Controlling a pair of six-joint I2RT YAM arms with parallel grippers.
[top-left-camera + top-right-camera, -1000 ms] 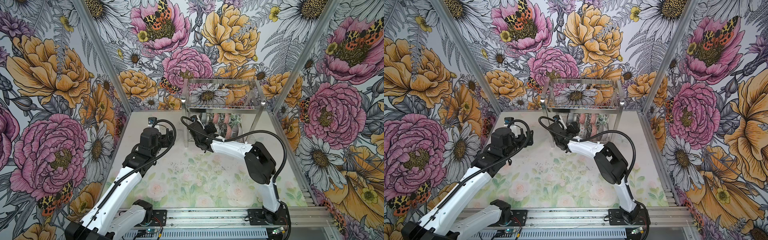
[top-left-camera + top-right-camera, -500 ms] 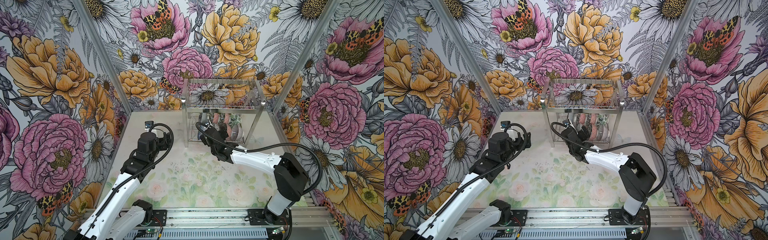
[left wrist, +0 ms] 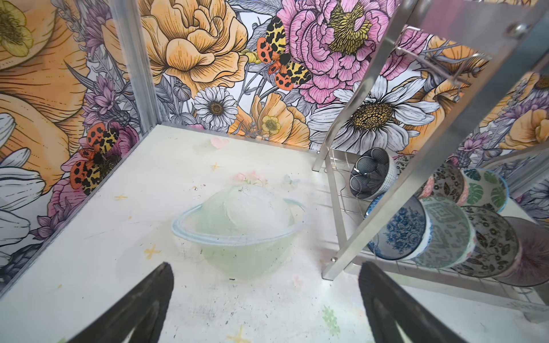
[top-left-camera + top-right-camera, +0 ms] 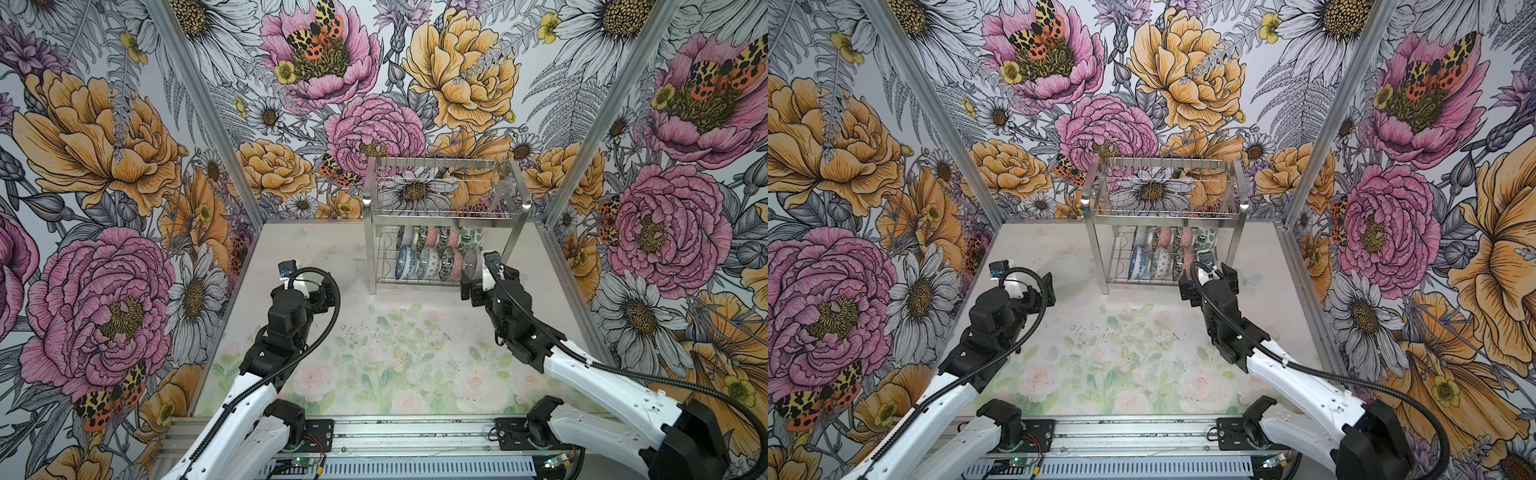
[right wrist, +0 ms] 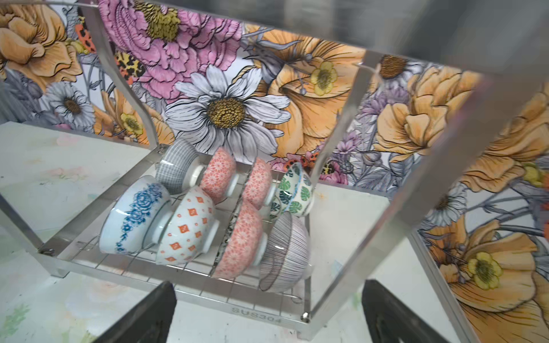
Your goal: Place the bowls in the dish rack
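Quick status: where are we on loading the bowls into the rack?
Done: the bowls stand on edge in two rows on the lower shelf of the dish rack. In hand: nothing; left tool and right tool are both open and empty. Left: no loose bowl shows on the table, so loading looks finished.

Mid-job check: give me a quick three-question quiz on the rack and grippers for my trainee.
1. True or false: the dish rack has a bowl on its upper tier.
2. The green-leaf bowl stands in which row of the lower shelf? A front, B back, C neither.
3. Fill in: the left gripper and right gripper both stand ___ and hold nothing.
Key: 1 false; 2 B; 3 open.
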